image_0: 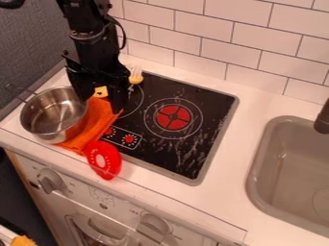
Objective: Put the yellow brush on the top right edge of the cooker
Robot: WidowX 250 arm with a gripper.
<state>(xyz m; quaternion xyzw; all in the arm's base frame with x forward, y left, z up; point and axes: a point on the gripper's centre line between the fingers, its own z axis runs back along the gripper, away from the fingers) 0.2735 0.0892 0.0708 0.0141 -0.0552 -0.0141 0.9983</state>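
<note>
End effector [100,103] is being held spread upper left, any grip unclear, while yellow brush [135,78], just beside it, is being exposed to knocks by that closeness.

Room above cooker [212,106] (pot [46,133] at left)

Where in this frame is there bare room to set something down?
Free: the right part of the black glass cooktop, and the white counter between cooktop and grey sink. Crowded: the left, where the black gripper, steel pot, orange cloth and round red object bunch together.
</note>
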